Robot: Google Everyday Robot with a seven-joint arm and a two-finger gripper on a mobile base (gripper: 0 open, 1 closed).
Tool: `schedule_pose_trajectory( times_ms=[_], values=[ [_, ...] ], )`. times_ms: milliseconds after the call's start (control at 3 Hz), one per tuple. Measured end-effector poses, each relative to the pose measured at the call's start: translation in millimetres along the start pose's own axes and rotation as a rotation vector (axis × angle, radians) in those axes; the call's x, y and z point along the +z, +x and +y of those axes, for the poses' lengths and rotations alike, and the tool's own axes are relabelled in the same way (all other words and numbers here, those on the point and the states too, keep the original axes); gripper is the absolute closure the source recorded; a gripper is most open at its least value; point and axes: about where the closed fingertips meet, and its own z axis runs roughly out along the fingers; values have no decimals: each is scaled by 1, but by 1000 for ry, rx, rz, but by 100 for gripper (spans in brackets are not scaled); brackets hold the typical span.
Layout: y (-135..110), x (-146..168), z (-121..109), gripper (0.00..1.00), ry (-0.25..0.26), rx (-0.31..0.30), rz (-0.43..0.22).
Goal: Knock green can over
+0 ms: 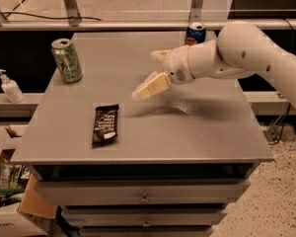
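The green can [66,60] stands upright near the far left corner of the grey table [197,132]. It is light green with darker print and a silver top. My gripper [144,75] hangs above the middle of the table, to the right of the can and well apart from it. Its cream fingers [150,86] are spread open and hold nothing. The white arm reaches in from the right.
A blue Pepsi can [195,33] stands at the far edge, partly behind the arm. A dark candy bar [105,124] lies flat at front left. A white pump bottle [10,86] sits on a low shelf left of the table. Cardboard boxes [10,216] lie on the floor at lower left.
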Motion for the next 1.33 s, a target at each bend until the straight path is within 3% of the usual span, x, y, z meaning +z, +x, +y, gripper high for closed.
schedule_pose_trajectory(
  times_ms=[667, 1000, 1333],
  values=[
    [-34, 68, -7, 0, 0, 81, -164],
    [-48, 94, 3, 0, 4, 120, -218],
    [-55, 116, 15, 0, -24, 189, -286]
  ],
)
